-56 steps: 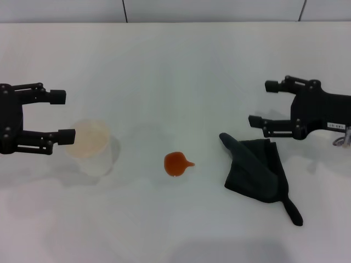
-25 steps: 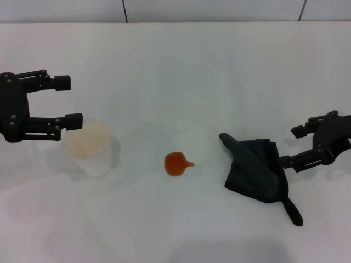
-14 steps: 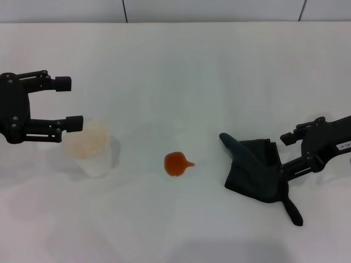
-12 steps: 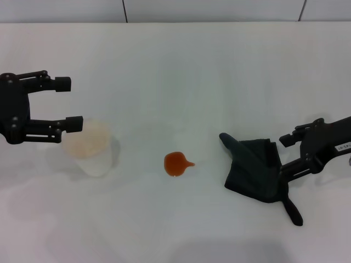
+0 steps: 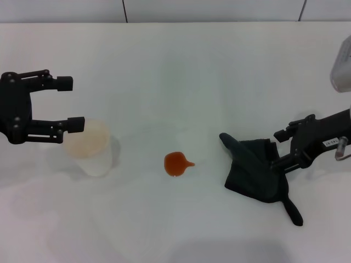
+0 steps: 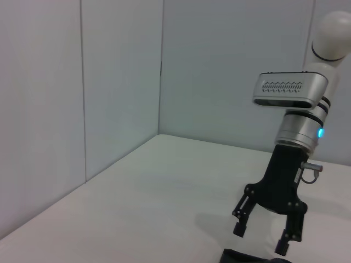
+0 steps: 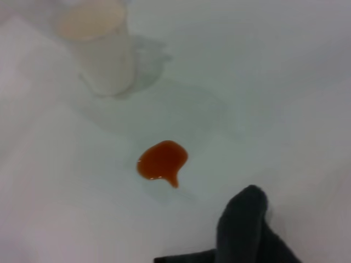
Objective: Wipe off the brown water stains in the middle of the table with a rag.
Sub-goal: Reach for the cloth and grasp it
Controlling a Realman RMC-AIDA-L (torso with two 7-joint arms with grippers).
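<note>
The brown water stain (image 5: 177,163) is a small orange-brown blot with a short tail in the middle of the white table (image 5: 181,71); it also shows in the right wrist view (image 7: 162,160). The dark rag (image 5: 258,172) lies crumpled to its right, with a narrow tail toward the front, and shows in the right wrist view (image 7: 244,230). My right gripper (image 5: 278,148) is open, its fingers spread over the rag's right edge; it also shows in the left wrist view (image 6: 261,236). My left gripper (image 5: 71,104) is open at the far left, above a cup.
A white cup (image 5: 90,147) with a faint tan tint stands left of the stain, just under my left gripper's lower finger; it shows in the right wrist view (image 7: 101,49). A grey wall (image 5: 208,10) runs along the table's far edge.
My right gripper has come down and frontward from behind the rag to the rag's right edge, fingers still spread. My left gripper has risen slightly by the cup. Stain and rag have not moved.
</note>
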